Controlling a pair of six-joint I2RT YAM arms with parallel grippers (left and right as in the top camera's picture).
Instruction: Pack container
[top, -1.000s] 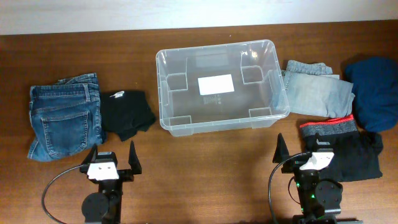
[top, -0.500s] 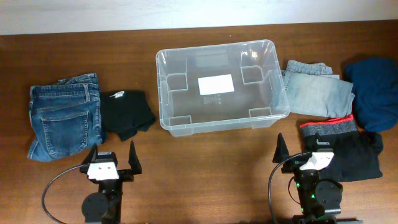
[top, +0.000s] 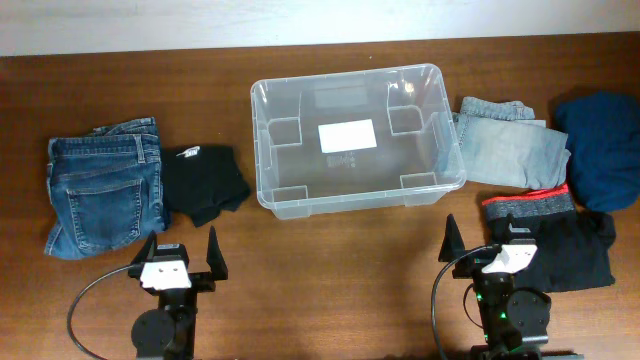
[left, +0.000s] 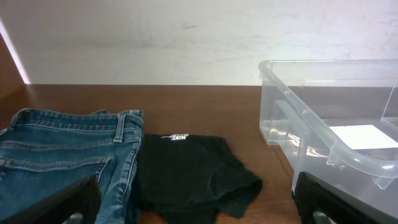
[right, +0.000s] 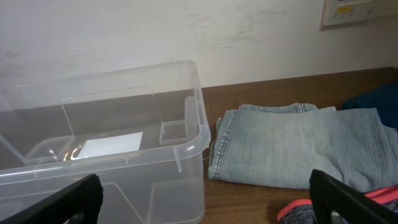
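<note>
- Clear plastic forms the container (top: 300, 165), which stands open-topped at the middle of the wooden table (top: 330, 260), toward the far side. A white label shows on its base and nothing lies inside it.
- On the left side lie folded dark blue jeans (top: 100, 195). A black T-shirt (top: 205, 182) sits just beside them, between the jeans and the container's left wall and apart from that wall.
- On the right side, light blue jeans (top: 505, 145) lie just beside the container's right wall, with a navy garment (top: 605, 150) farther out. A black garment with a grey-and-red waistband (top: 555, 245) lies nearer the robot.
- The left gripper (top: 181, 240) is at the near edge, in front of the T-shirt, with its jaws spread wide and nothing between them.
- The right gripper (top: 485, 235) is also at the near edge, with its jaws spread wide and empty. In the overhead view its outer finger overlaps the far-left part of the waistbanded garment.
- The step in hand is judged to be the very start of packing: no garment is in the container and neither arm is reaching.
- The next move calls for choosing a garment, most likely the nearest one on either side. The arm must descend with its jaws open and pinch through all the folded layers so the bundle lifts whole. It must then clear the rim before lowering the garment flat onto the base.
</note>
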